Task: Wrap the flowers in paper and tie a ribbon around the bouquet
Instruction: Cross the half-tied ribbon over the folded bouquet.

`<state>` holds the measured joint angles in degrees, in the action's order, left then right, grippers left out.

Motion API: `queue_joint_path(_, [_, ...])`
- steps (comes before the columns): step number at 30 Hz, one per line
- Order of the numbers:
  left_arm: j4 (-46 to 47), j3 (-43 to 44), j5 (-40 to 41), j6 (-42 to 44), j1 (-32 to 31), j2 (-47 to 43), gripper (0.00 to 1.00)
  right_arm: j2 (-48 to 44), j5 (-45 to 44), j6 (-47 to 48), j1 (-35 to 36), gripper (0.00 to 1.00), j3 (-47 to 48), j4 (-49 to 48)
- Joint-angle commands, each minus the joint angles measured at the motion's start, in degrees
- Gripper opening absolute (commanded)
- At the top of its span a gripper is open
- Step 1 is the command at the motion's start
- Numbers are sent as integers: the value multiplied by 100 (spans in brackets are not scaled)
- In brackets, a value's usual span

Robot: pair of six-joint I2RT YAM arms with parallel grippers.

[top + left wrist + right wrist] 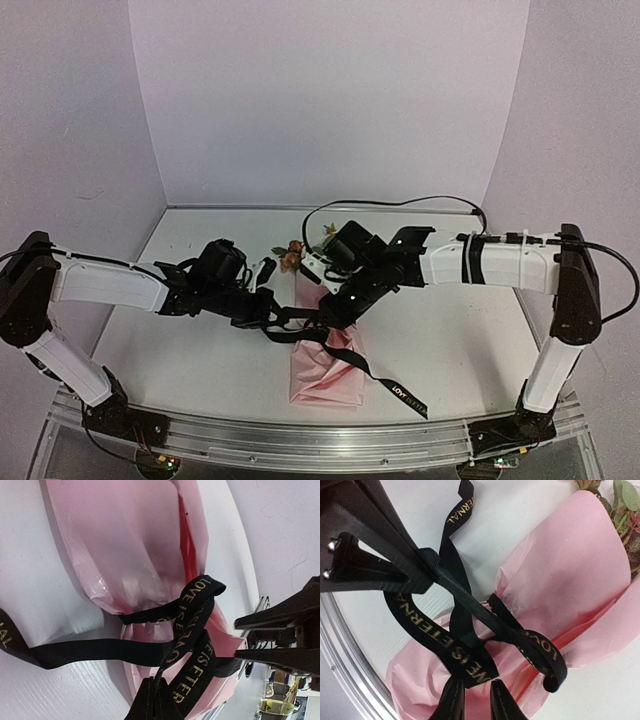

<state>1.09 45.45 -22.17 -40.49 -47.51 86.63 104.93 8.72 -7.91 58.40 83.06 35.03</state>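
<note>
so the left gripper [422, 574] is pinching the black ribbon [440, 642] looping round the pink-paper bouquet [570, 580], right gripper [474, 687] sitting slightly open

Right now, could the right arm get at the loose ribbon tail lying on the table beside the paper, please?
Probably yes: the ribbon tail lies bare on the table on that arm's side, nothing over it, and the right fingers look open.

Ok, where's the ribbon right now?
In the top view the ribbon is looped round the middle of the bouquet at the centre of the table, one tail trailing right toward the near edge.
</note>
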Motion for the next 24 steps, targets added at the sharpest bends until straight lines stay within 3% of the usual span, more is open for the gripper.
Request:
queue_joint_path(1, [-557, 200, 175, 408, -46, -69, 0, -615, -183, -92, -93, 31, -262, 154])
queue_joint_path(5, [-521, 184, 160, 558, -147, -140, 0, -784, -118, -241, -448, 40, -457, 163])
queue_joint_path(12, [-461, 262, 139, 730, -258, -129, 0, -269, 208, 331, -705, 42, 9, 345])
queue_joint_path(19, [-513, 328, 165, 744, -259, -102, 0, 236, 525, 570, -812, 42, 552, 472])
queue_joint_path(24, [-539, 350, 179, 740, -258, -111, 0, 470, 547, 607, -812, 35, 737, 600])
